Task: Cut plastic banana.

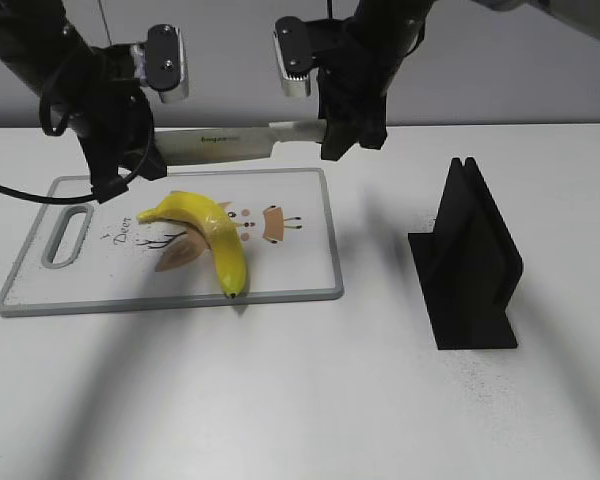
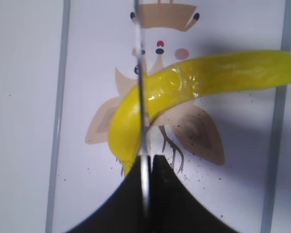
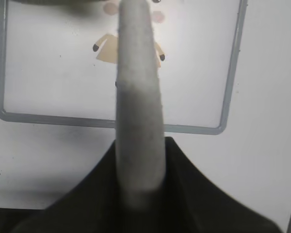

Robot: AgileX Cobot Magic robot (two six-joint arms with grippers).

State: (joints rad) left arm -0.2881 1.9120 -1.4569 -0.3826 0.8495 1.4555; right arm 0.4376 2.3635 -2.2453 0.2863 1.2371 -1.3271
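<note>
Both grippers are clamped on the knife: left gripper pinching the blade tip, right gripper on the handle, banana lying below on the cutting board.

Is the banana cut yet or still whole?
Whole: the banana lies in one piece on the cutting board, the knife above it.

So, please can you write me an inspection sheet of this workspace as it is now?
Surface: white table, small dark specks.
Job's things: banana whole on cutting board; knife held level above it.
Clutter: black stand, right of board.
Grippers: left gripper shut on blade end; right gripper shut on handle.
Cables: black cable by left arm.
Surroundings: grey wall.
</note>
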